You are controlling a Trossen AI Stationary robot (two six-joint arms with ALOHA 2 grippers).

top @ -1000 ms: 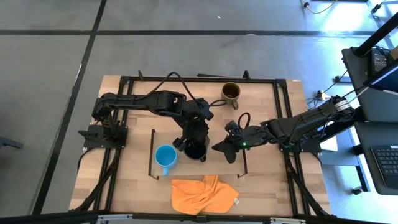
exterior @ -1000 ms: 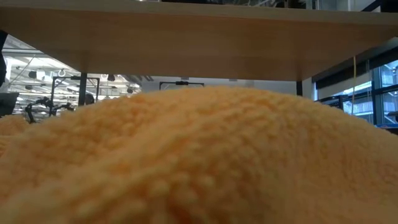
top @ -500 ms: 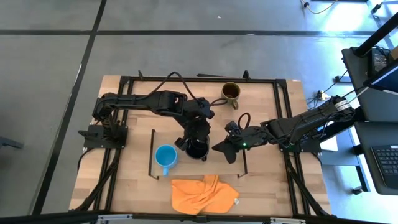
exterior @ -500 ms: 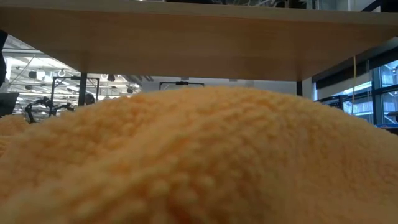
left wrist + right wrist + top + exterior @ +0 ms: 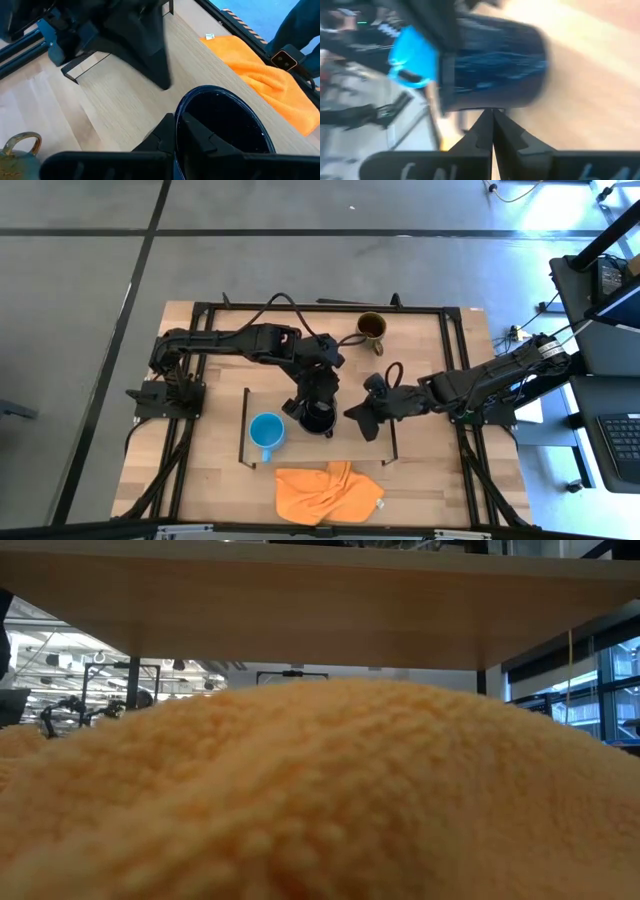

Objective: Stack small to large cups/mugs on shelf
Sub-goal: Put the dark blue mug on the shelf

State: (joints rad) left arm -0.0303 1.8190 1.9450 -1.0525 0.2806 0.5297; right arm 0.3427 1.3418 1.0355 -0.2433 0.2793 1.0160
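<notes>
While beside the blue mug (image 5: 266, 430), black mug (image 5: 317, 418) rim between closed left fingers (image 5: 187, 131).

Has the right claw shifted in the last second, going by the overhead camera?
Yes, slightly. In the high view the right claw has edged away from the black mug, toward the shelf's right end frame, which stayed put.

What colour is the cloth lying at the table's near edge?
Orange; the cloth shows best in the high view, crumpled in front of the shelf.

Left hand (image 5: 313, 408) raised at mid-table, fingers together; right hand (image 5: 362, 418) alongside, likewise pinched.
</notes>
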